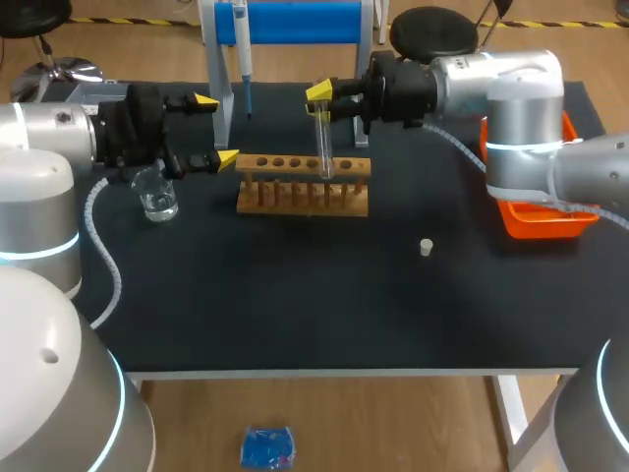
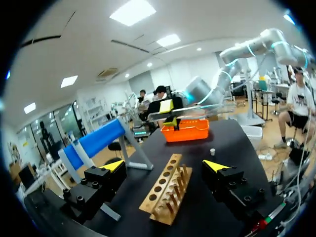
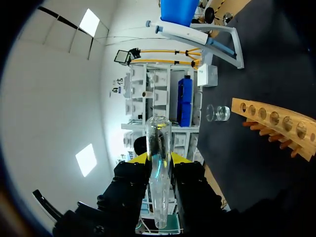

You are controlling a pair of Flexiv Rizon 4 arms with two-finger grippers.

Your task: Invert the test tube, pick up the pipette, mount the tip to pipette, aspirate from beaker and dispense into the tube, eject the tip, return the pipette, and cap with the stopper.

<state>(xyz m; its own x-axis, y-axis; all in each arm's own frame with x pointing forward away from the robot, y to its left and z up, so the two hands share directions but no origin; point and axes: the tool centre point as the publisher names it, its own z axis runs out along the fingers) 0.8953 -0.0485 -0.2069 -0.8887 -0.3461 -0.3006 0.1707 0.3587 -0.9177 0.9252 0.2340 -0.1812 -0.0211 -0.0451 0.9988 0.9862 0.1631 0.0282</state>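
Note:
My right gripper [image 1: 321, 101] is shut on a clear glass test tube [image 1: 323, 147]. The tube is held about level, well above the table; it only looks to reach the wooden rack [image 1: 303, 184] from overhead. In the right wrist view the test tube [image 3: 158, 138] sits clamped in the right gripper [image 3: 159, 160], rounded end out ahead. My left gripper [image 1: 216, 129] stands open left of the rack, above the beaker [image 1: 155, 194]. The pipette [image 1: 242, 49] hangs on the blue stand [image 1: 290, 22]. A small white stopper [image 1: 427, 247] lies on the table.
An orange tray [image 1: 536, 214] sits at the table's right, partly behind my right arm. In the left wrist view the rack [image 2: 165, 195] lies ahead of the open left gripper [image 2: 165, 166], with the orange tray [image 2: 187, 132] and the stopper [image 2: 212, 151] farther off.

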